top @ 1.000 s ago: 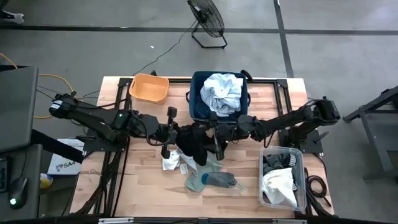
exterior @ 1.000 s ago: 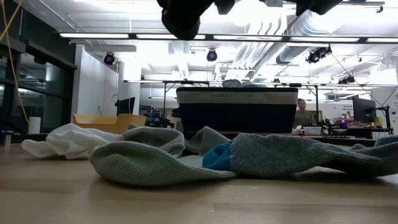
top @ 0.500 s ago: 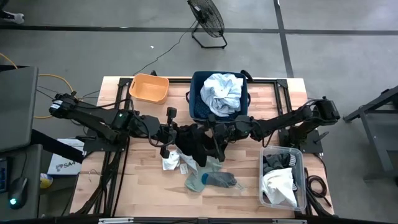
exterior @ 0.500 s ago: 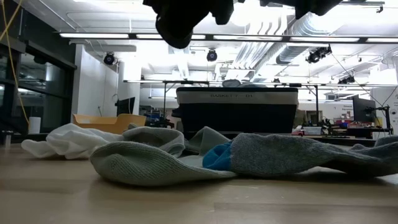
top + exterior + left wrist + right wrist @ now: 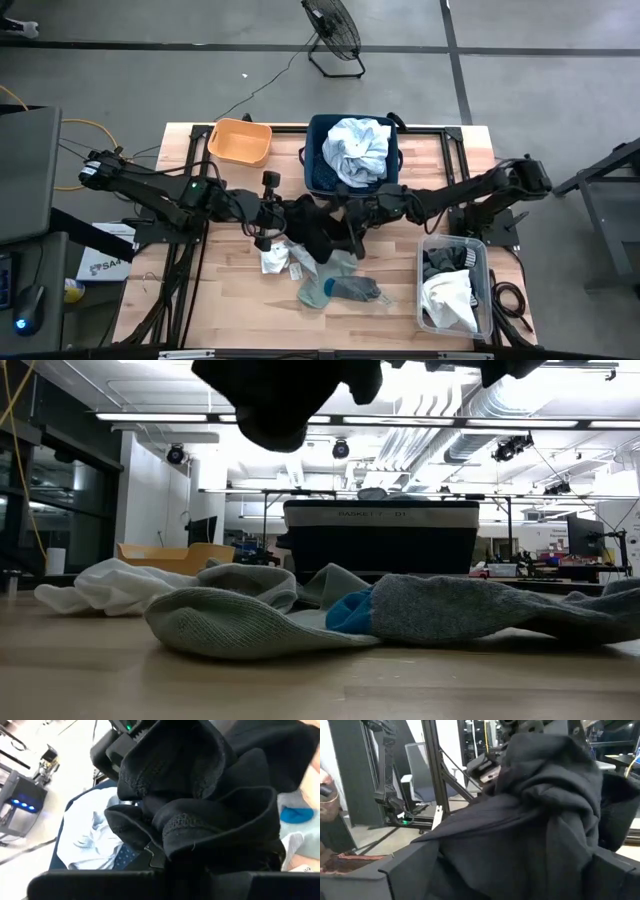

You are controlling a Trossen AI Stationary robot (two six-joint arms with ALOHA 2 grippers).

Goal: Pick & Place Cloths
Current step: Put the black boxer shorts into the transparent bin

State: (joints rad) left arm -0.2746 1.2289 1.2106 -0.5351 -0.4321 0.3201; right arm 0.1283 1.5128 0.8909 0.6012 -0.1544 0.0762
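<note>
A black cloth hangs lifted over the table's middle, held by my left gripper. My left gripper is shut on its left side and my right gripper is open at its right side. In the low view the black cloth hangs along the top of the picture. Beneath it, grey-green socks and a small white piece lie flat on the table. A pale blue-white shirt lies heaped in the navy bin. My left gripper holds the black cloth, which is bunched in several folds in front of the fingers and hides them. It comes slanting down from the table's left. The cloth is lifted clear of the table. My right gripper is open at the black cloth's right side, coming level from the table's right. The folds drape over the fingers and hide the place of contact. The cloth hangs clear of the table below the gripper.
An orange tub stands at the far left of the table. A clear plastic box with dark and white cloths stands at the near right corner. The navy bin shows behind the socks in the low view.
My left gripper has drawn slightly toward the table's left edge. The black cloth, still lifted, has spread wider between the two grippers. The right gripper has kept almost still.
</note>
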